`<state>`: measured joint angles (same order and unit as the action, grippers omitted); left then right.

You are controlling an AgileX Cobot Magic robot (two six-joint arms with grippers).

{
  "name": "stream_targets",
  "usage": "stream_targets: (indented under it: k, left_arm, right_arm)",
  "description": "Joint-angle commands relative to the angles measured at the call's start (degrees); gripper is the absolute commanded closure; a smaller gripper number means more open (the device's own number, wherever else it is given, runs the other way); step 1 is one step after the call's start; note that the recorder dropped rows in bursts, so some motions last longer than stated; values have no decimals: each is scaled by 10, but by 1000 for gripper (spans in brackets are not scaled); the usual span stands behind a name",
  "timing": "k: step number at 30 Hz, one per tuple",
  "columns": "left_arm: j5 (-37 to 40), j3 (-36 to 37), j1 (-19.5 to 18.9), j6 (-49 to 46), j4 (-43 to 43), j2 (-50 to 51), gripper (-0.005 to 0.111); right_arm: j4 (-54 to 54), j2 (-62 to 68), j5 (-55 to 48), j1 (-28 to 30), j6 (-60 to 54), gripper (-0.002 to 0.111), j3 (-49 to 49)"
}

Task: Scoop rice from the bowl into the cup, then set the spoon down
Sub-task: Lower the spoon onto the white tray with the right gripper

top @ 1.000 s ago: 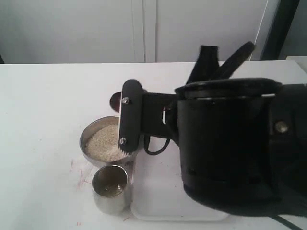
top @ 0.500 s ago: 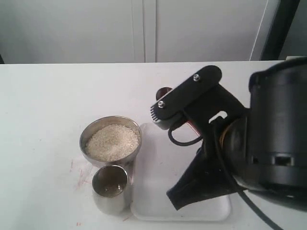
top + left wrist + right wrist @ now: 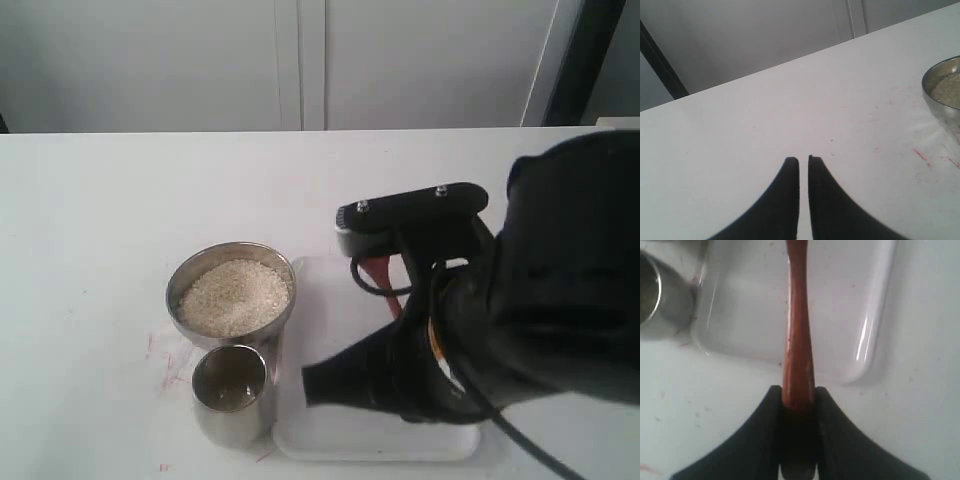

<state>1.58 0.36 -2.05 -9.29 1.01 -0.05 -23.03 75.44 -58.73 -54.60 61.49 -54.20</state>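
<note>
The white table (image 3: 100, 200) has broad open room to the left of and behind the vessels. Its far edge meets a pale wall, and faint red marks (image 3: 155, 345) streak it beside the bowl. The right side is crowded. The bulky black right arm (image 3: 540, 300) hangs over the flat white rectangular plastic tray (image 3: 320, 320) and hides most of it.

The wide, shallow, shiny steel bowl (image 3: 180, 285) stands at the tray's left edge, heaped with off-white granular rice (image 3: 235, 295). The small straight-sided steel cup (image 3: 225, 425) stands just in front of the bowl and beside the tray's near corner. Its inside is dark and reflective, and I cannot tell whether it holds any grains.

The dark reddish-brown wooden spoon (image 3: 797, 315) is clamped by its slim handle in the right gripper (image 3: 797, 395), whose black fingers press against both sides of it. The handle runs out over the tray, but the scoop is cut off in the right wrist view. The exterior view shows only a short reddish piece of it under the arm, and neither view tells whether it touches the tray.

Only the left wrist view shows the left gripper (image 3: 803, 161). It hangs over bare table well away from the bowl's rim, with its fingers drawn together to a thin slit and nothing between them.
</note>
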Motion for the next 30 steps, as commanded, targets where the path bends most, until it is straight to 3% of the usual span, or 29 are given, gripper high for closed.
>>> stream_targets:
  k: [1, 6, 9, 16, 23, 30]
  left_arm:
    - [-3, -4, 2, 1, -5, 1, 92]
    - [-3, -4, 2, 1, -5, 1, 92]
    - [-3, -4, 2, 1, -5, 1, 92]
    - [-3, -4, 2, 1, -5, 1, 92]
    - [-3, -4, 2, 1, -5, 1, 92]
    - [-3, -4, 2, 1, -5, 1, 92]
  right_arm:
    - [-11, 23, 55, 74, -30, 108, -25]
    - [-9, 61, 71, 113, -37, 108, -34]
    - [-11, 115, 88, 113, -72, 108, -34]
    - [6, 196, 106, 113, -38, 108, -34]
    - [79, 208, 130, 113, -28, 108, -34]
    - [123, 208, 89, 113, -54, 108, -34]
